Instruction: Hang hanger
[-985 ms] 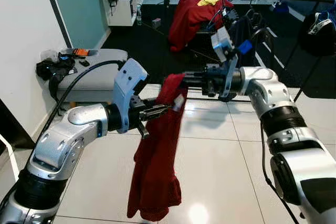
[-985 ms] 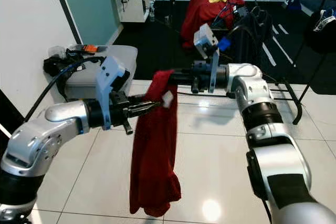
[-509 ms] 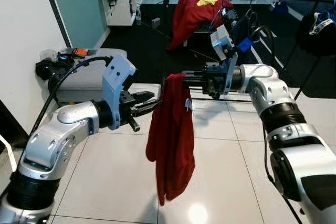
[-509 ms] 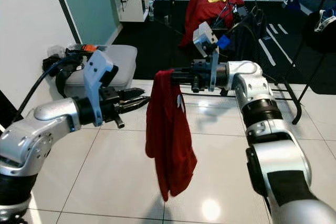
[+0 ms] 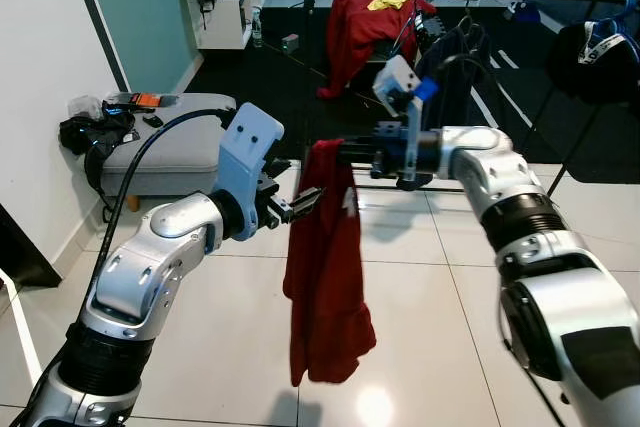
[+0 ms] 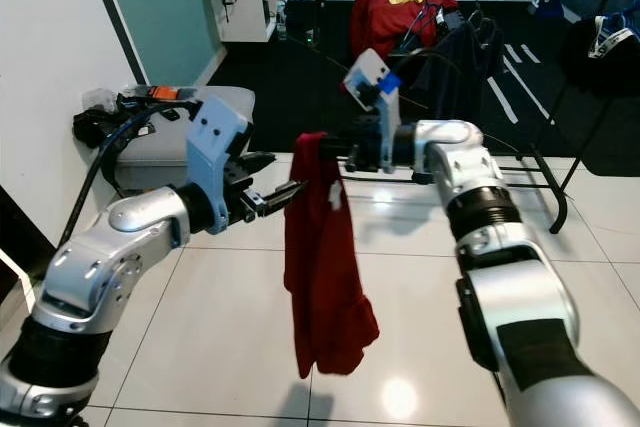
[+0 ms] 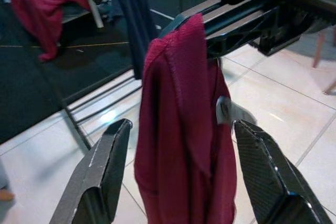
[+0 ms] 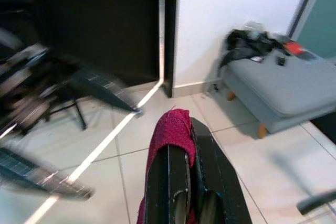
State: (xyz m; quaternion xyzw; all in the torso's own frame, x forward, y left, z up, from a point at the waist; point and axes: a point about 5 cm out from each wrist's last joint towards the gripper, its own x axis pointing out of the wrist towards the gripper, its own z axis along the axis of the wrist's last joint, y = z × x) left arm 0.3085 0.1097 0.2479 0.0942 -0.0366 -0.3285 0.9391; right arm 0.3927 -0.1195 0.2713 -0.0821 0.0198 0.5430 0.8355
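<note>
Red knit garment [image 5: 325,277], soft, draped in long folds over my right gripper [image 5: 338,151], hanging above the glossy tiled floor [image 5: 420,297]. Head view: right arm extended level, fingers pressed together on the cloth's top; left gripper [image 5: 300,201] reaches in beside it, fingers spread. Left wrist: fingers [image 7: 102,169] flank the textured fabric, apart. Right wrist: cloth caps closed black fingers [image 8: 210,171].

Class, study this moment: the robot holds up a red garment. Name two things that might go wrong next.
1. The right gripper pinches only the top edge of the red garment; it may slip to the floor.
2. The left gripper has its jaws open on either side of the hanging cloth; closing could bunch it or miss.
</note>
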